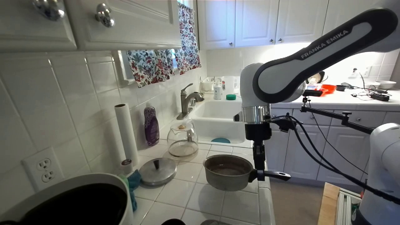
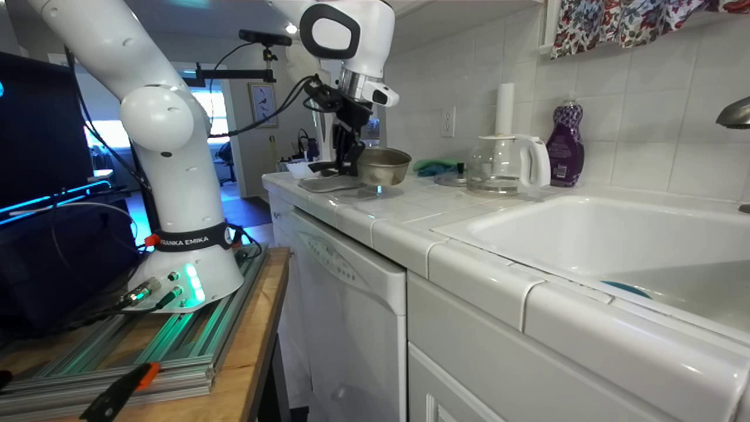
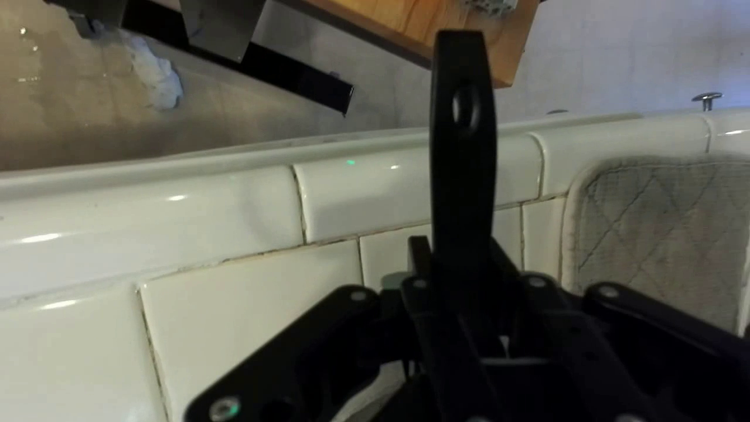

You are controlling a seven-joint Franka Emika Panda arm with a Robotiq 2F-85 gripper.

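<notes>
Tiled counter (image 1: 203, 201): saucepan (image 1: 226, 176) gripped by its black handle (image 1: 278, 175)

In an exterior view, the gripper (image 1: 260, 175) is clenched on the handle; the saucepan is over the counter near its front edge. Contact between its base and the counter cannot be determined. A metal lid (image 1: 157, 175) lies toward the tiled wall (image 1: 100, 134), with a glass carafe (image 1: 182, 142) beside the white sink (image 1: 215, 109). Floral curtains (image 1: 151, 67) hang above; white cabinets (image 1: 256, 25) line the upper corner.

In an exterior view, a dishwasher (image 2: 351, 293) sits beneath the counter. The arm's base (image 2: 196, 266) stands on a metal frame (image 2: 187, 375) over a wooden bench top (image 2: 253, 328); a framed picture (image 2: 262, 104) hangs in the background.

In the wrist view, glazed edge tiles (image 3: 363, 193) show dark grout lines (image 3: 299, 205). A grey quilted pad (image 3: 662, 234) lies on the counter; a crumpled white item (image 3: 155, 76) lies on the beige floor (image 3: 234, 114).
</notes>
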